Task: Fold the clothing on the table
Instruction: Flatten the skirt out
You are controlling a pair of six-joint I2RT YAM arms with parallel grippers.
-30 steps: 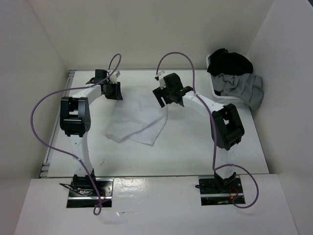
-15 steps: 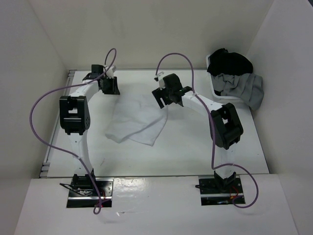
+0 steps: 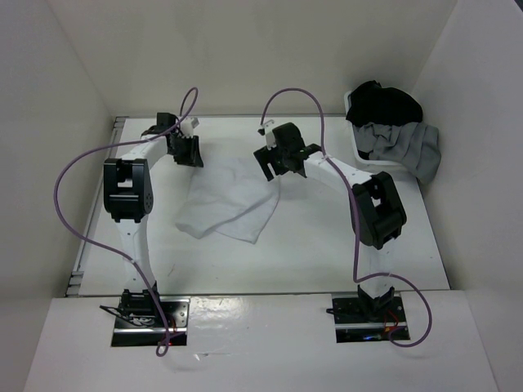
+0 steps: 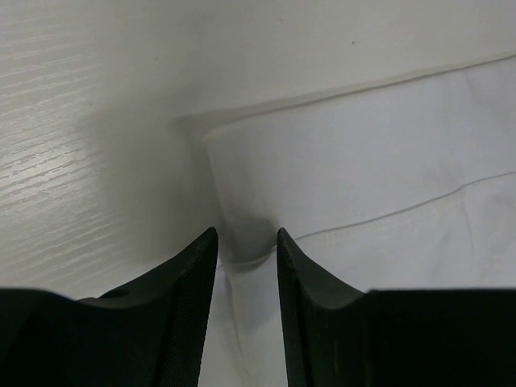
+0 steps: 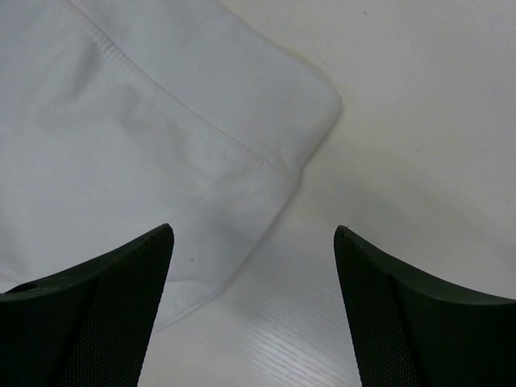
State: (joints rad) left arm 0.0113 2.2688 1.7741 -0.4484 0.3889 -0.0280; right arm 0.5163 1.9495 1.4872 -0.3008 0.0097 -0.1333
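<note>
Fingertips of the left gripper are set at the far left corner of the clothing, which is laid rumpled and partly doubled over on the table, roughly midway between the two arms. In the left wrist view this gripper is seen with its jaws narrowly parted, neither pressed together nor spread wide. The side edge of the clothing is straddled near that corner: one finger is placed just off the fabric over the bare table, the other is placed on the fabric, and a small shadowed pucker is gathered between the tips. Whether that pucker is actually gripped cannot be told. Farther right, the far right corner of the clothing is overhung by the right gripper. In the right wrist view that gripper is shown with its jaws spread wide and nothing pinched. The rounded, hemmed corner of the clothing is framed between the fingers, the left finger being held above the fabric and the right finger above the bare table just beside the hem. Whether the fabric is touched there cannot be told. Well to the right of the clothing, a grey garment and a black garment are heaped together at the table's far right corner.
</note>
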